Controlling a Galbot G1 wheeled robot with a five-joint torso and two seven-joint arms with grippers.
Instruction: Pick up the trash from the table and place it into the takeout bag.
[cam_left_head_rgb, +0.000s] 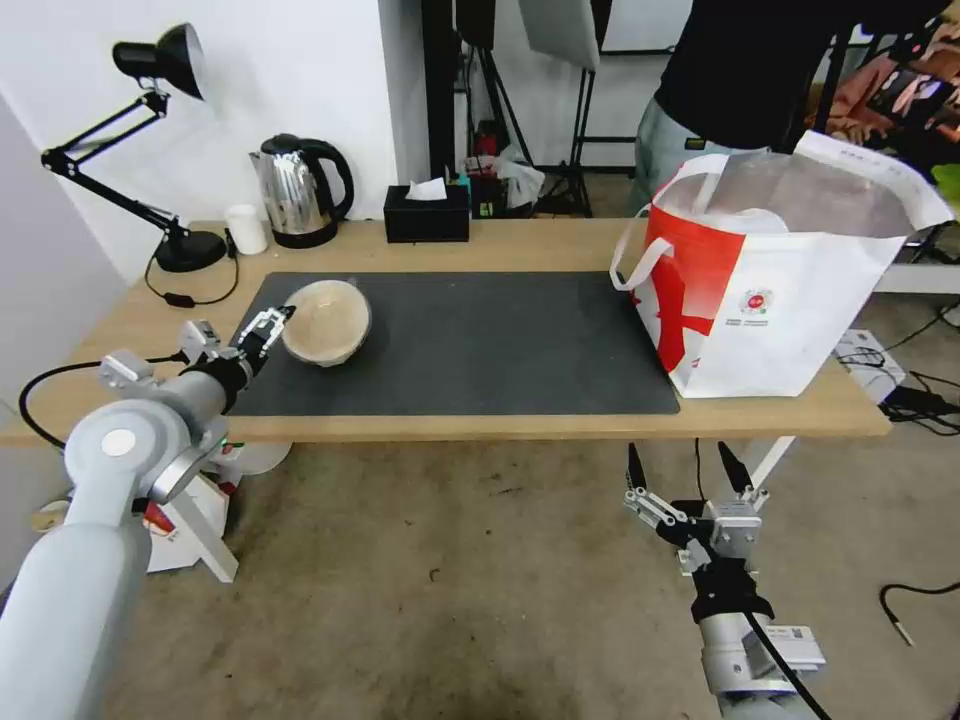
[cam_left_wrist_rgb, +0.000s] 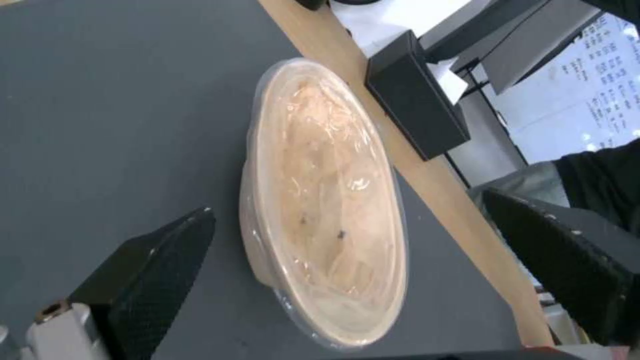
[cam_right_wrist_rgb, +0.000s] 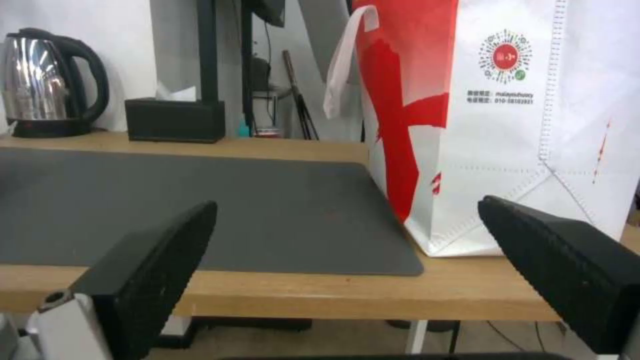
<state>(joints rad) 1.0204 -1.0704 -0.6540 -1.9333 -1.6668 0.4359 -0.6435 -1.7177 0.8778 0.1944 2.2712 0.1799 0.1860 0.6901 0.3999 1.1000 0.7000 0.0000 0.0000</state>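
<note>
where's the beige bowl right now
In the head view the beige bowl sits on the left end of the dark grey mat, directly in front of the open left tool and below the kettle.

Left arm (cam_left_head_rgb: 120, 470): light grey rounded shell, black cable looped alongside
Right arm (cam_left_head_rgb: 745, 640): grey, black cuff (labelled sticker)
Jaws: black, textured pads
</note>
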